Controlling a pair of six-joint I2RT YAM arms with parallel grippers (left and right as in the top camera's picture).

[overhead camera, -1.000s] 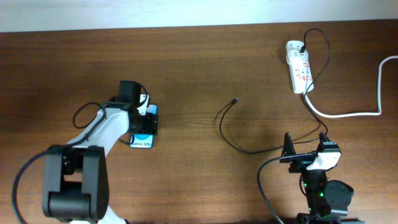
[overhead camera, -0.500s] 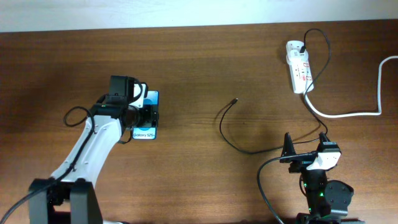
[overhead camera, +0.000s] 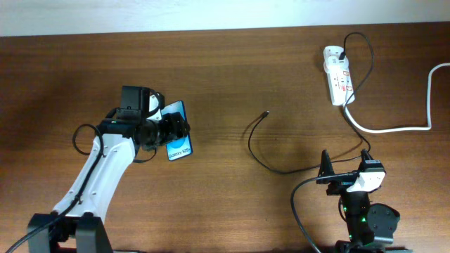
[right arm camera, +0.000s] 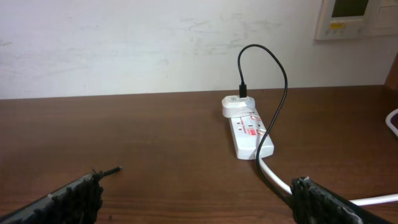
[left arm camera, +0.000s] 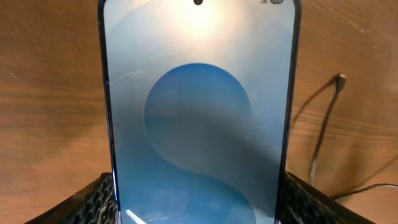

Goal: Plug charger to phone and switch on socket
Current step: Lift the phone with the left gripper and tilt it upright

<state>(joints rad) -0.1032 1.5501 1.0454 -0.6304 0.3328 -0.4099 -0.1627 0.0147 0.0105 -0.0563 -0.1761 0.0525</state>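
Your left gripper [overhead camera: 165,131] is clamped on the phone [overhead camera: 178,139]. The charger [overhead camera: 256,151] lies loose on the tabletop [overhead camera: 225,70], with its tip well apart to the phone's right and not plugged in yet. Its other end looks plugged into the socket [overhead camera: 337,76], but the switch is too small to read. Your right gripper [overhead camera: 344,167] is wide open and holds nothing.

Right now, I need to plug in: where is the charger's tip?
In the overhead view, the charger's tip lies mid-table, between the phone in the left gripper and the socket at the far right.
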